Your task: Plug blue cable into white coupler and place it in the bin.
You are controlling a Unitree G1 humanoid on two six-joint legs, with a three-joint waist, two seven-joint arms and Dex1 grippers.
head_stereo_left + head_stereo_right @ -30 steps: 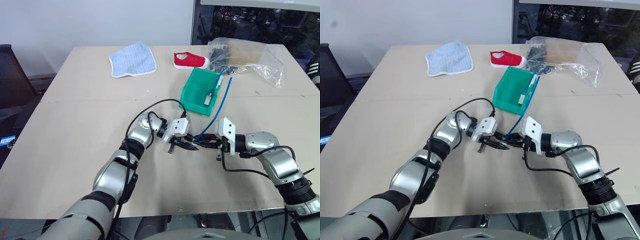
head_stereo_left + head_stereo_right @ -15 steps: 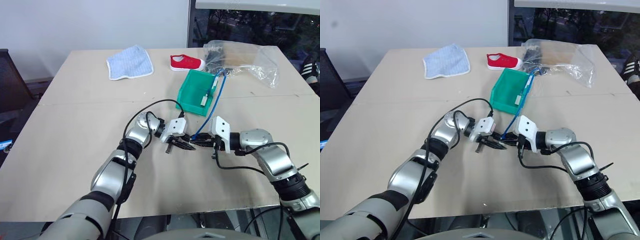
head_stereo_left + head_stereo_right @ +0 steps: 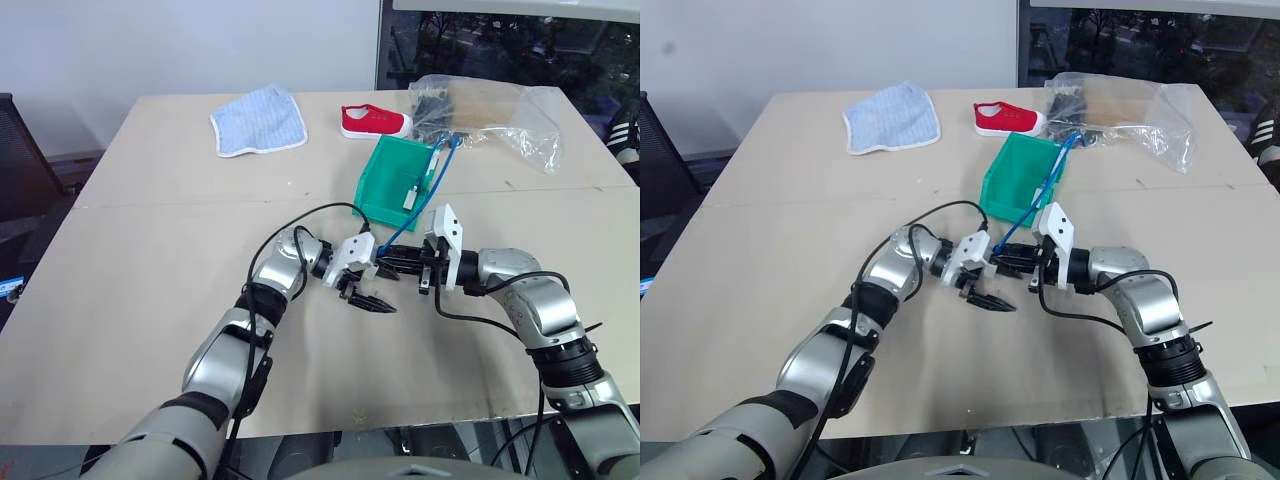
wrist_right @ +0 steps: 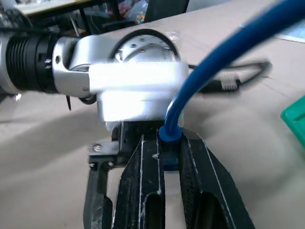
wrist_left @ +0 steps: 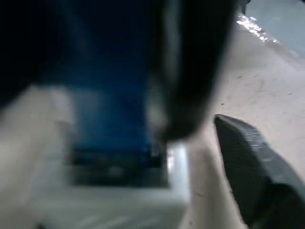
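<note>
The right claw (image 3: 392,266) is closed on the near end of the thin bright-blue flexible cable (image 3: 428,199), right at its plug. From there the cable rises toward 1 o'clock and hangs over the rim of the small green plastic bin (image 3: 388,186); its far end is loose, and another blue cable, with a small white piece (image 3: 411,196) on it, lies inside the bin. The left claw (image 3: 366,297) stands wide open and holds nothing, with its 2 black fingers (image 3: 372,303) spread just at 7 o'clock from the right claw's tip.

In the right wrist view the blue plug sits between the closed fingers, directly in front of the left wrist housing. I cannot make out a tiny white coupler on this near end, so I cannot tell whether the plug is already joined.

I think the right claw grips close to the plug so that the soft cable end stays stiff and aimed. The bin waits near, at 12 o'clock from both claws, on the beige worktop (image 3: 150,270)
</note>
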